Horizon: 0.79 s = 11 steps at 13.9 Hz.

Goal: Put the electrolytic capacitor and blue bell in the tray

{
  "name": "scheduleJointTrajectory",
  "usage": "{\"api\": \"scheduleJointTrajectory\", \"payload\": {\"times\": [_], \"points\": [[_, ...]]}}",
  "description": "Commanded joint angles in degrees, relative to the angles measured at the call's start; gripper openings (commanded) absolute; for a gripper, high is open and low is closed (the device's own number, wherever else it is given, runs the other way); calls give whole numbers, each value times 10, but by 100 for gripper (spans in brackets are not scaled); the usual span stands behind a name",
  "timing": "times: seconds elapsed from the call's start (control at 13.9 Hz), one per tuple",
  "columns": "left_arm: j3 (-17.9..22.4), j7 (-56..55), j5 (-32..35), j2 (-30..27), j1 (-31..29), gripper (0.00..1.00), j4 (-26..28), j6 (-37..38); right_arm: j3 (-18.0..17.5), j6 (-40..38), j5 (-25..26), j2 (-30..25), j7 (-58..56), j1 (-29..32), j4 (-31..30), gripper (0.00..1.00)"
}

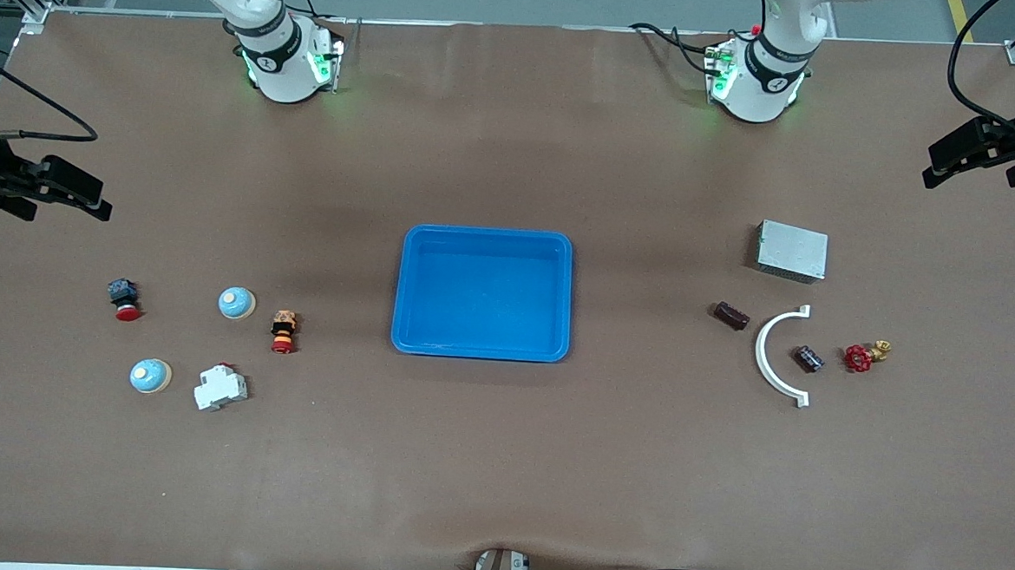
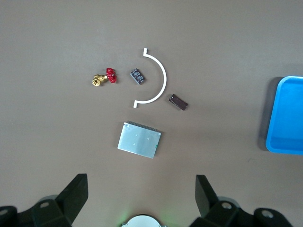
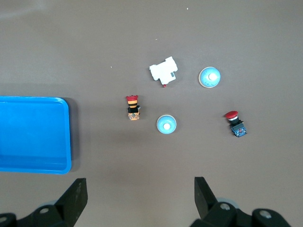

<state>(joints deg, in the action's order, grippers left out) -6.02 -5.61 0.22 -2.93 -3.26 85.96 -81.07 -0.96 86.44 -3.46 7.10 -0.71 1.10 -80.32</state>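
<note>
From the front, the shallow bright-blue plastic tray [image 1: 483,292] sits mid-worktop, nothing in it. Toward the right arm's end lie two light-blue dome bells [image 1: 236,303] [image 1: 150,376]; toward the left arm's end, a small dark cylindrical capacitor [image 1: 809,359] rests inside a white curved plastic bracket [image 1: 778,356], near a grey metal box [image 1: 792,250]. Both arms wait high at the table's ends.

In the left wrist view, the left hand [image 2: 142,196] hangs spread over bare worktop beside the box [image 2: 139,140].

In the right wrist view, the right hand [image 3: 140,196] hangs spread, one bell [image 3: 166,124] just ahead.
</note>
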Motion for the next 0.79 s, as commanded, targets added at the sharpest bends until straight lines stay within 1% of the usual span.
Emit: {"api": "scheduleJointTrajectory", "payload": {"times": [0.0, 0.5, 0.72], "points": [[-2, 5, -10, -2, -5, 100, -5, 9, 2, -2, -2, 2, 0, -2, 5, 100], [0, 10, -3, 3, -6, 100, -10, 9, 2, -2, -1, 2, 0, -1, 5, 100], [0, 7, -10, 4, -6, 100, -12, 9, 3, -2, -1, 1, -1, 3, 5, 100]]}}
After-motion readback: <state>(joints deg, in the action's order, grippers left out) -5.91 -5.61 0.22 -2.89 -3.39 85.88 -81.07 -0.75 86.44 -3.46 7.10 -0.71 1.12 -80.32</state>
